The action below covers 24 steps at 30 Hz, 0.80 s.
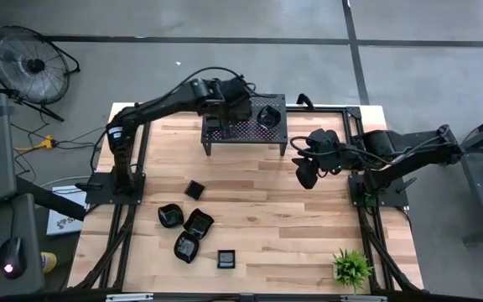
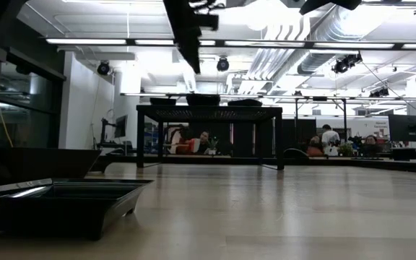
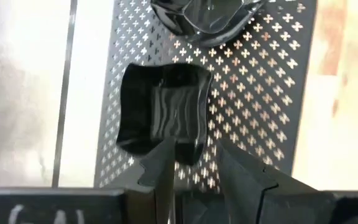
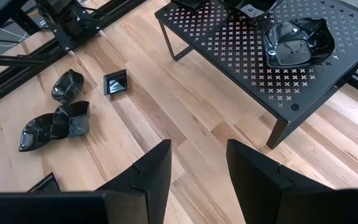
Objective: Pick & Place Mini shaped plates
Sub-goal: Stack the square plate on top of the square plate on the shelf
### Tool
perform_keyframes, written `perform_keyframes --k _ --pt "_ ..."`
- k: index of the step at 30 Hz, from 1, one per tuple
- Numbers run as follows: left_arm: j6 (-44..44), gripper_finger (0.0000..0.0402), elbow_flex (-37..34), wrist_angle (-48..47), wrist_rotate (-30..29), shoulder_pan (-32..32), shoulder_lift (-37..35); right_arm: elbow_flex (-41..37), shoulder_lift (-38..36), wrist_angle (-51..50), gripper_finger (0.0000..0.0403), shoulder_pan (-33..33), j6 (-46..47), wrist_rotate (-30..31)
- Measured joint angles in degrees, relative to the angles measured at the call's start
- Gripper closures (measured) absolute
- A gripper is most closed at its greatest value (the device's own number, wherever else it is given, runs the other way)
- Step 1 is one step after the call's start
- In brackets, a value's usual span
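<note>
left pincer (image 3: pixel 194 163) open just past the square plate (image 3: pixel 160 112) on the stand (image 3: pixel 260 106); best to lift straight, avoid nudging it.

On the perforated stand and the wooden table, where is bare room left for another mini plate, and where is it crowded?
On the perforated stand, bare mesh lies in front of the square plate under the left gripper and the rounded plate. On the table, bare wood spans from the stand's front legs to the plant. Crowded: the plate cluster front-left.
</note>
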Motion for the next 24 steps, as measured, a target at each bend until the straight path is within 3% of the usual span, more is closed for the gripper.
perform_keyframes --k 17,24 --pt "-1.57 0.0287 0.64 -23.33 -1.23 -3.78 -9.3 0.0 0.0 -0.17 0.0253 -0.01 -0.02 0.09" --pt "-1.17 0.0287 -8.91 -23.1 -2.07 -8.97 -16.49 0.0 0.0 -0.35 0.0253 -0.01 -0.01 0.05"
